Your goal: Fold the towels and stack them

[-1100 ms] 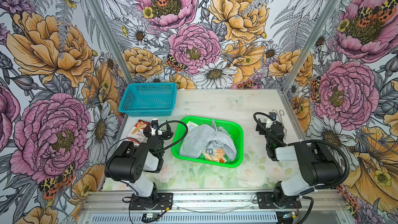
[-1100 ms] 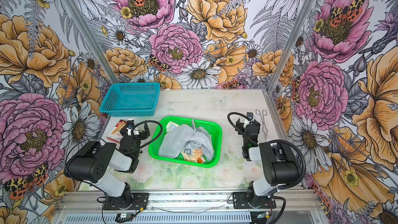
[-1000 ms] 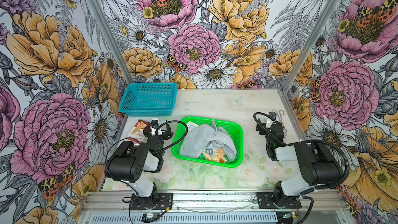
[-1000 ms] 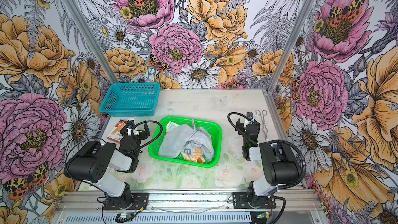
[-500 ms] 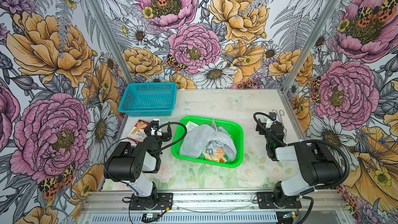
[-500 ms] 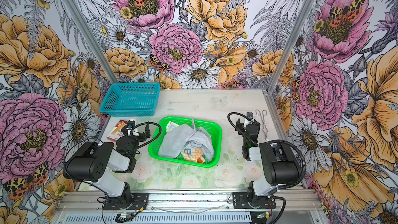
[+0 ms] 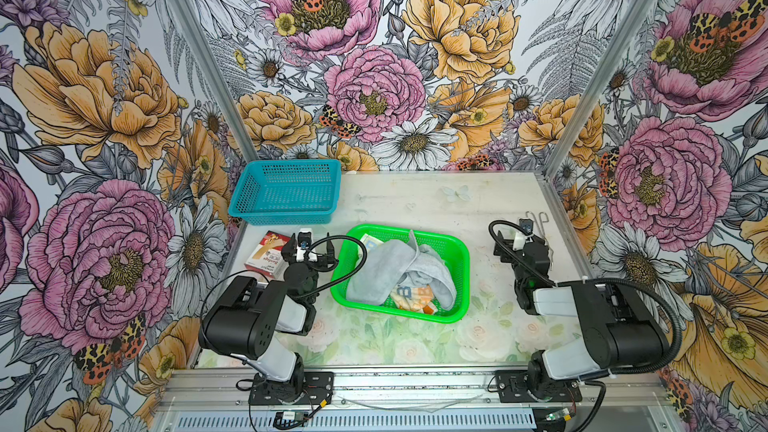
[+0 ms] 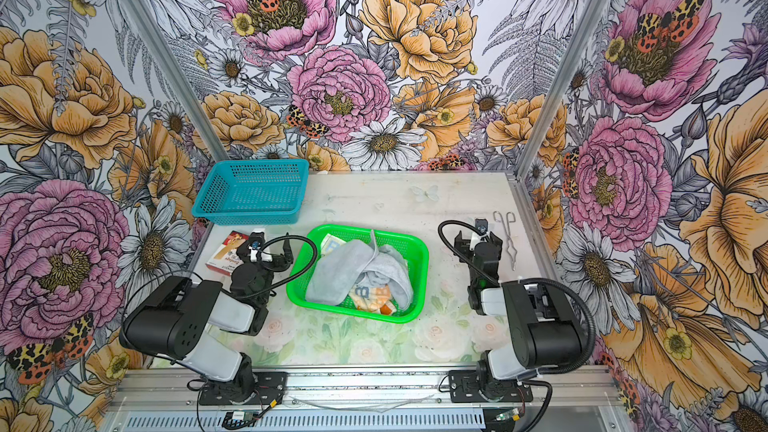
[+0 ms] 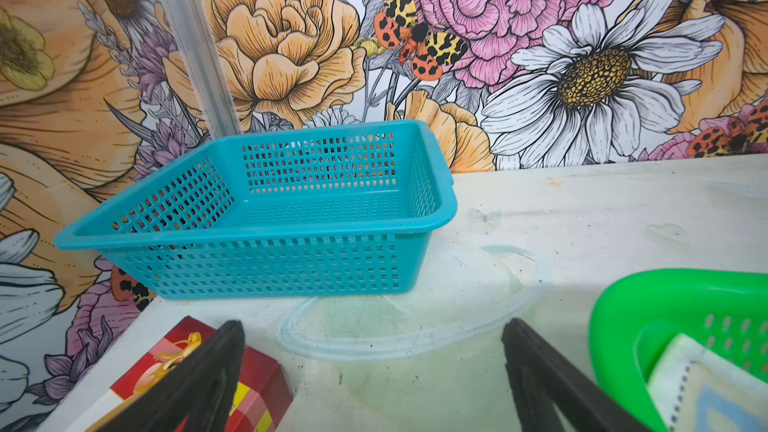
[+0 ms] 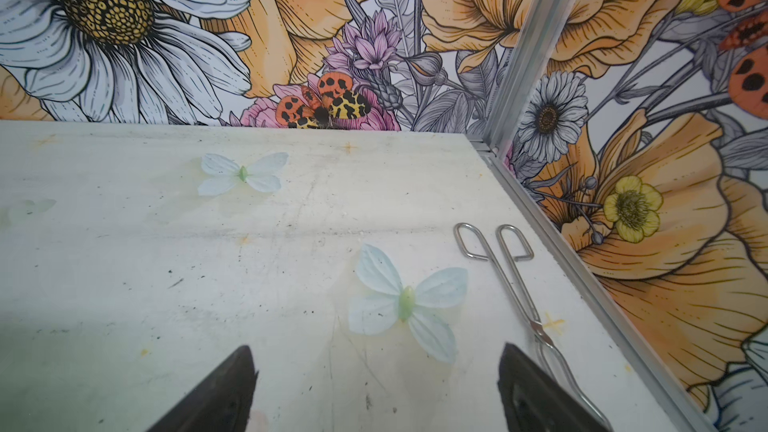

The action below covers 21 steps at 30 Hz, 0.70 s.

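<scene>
The towels lie crumpled in a green basket (image 7: 459, 280) at the table's middle, seen in both top views. A light grey towel (image 7: 390, 270) lies on top. Under it is a cream towel (image 7: 409, 295) with blue and orange lettering. I cannot tell whether the orange bits (image 8: 384, 307) belong to another cloth. My left gripper (image 7: 309, 249) stands open just left of the basket, low over the table, with nothing in it. The left wrist view shows its open gripper (image 9: 374, 367) and a cream towel corner (image 9: 706, 392). My right gripper (image 7: 524, 238) stands open and empty right of the basket over bare table (image 10: 374, 371).
An empty teal basket (image 7: 286, 193) stands at the back left. A red-and-white box (image 7: 268, 253) lies beside my left gripper, next to one finger (image 9: 224, 351). Metal tongs (image 10: 511, 284) lie along the right wall, close to my right gripper.
The left arm has shifted slightly, its gripper still open beside the green basket. The right arm and the towels have not moved.
</scene>
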Each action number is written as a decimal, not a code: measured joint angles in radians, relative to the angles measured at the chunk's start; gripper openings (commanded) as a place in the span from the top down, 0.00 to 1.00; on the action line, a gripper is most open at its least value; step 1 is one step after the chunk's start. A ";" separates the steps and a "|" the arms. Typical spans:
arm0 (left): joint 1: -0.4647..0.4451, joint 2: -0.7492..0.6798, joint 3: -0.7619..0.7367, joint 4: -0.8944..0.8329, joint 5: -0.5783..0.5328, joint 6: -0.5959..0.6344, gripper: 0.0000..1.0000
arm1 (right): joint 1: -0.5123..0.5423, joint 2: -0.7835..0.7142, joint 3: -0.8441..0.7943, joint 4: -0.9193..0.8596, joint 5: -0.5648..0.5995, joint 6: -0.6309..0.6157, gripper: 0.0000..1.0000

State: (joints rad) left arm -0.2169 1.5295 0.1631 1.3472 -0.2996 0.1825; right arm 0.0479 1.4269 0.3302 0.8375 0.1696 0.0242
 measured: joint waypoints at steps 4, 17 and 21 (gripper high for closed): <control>-0.232 -0.144 0.076 -0.133 -0.190 0.141 0.02 | 0.025 -0.167 0.117 -0.198 -0.067 -0.010 0.15; -0.350 -0.673 0.469 -1.373 -0.019 -0.464 0.02 | 0.143 0.105 0.711 -0.825 -0.605 -0.039 0.42; -0.385 -0.644 0.494 -1.603 0.102 -0.580 0.02 | 0.143 0.196 0.766 -0.919 -0.710 -0.040 0.42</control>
State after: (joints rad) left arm -0.6014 0.8860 0.6567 -0.2558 -0.1974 -0.3977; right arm 0.1905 1.6234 1.0966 -0.0811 -0.5404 -0.0162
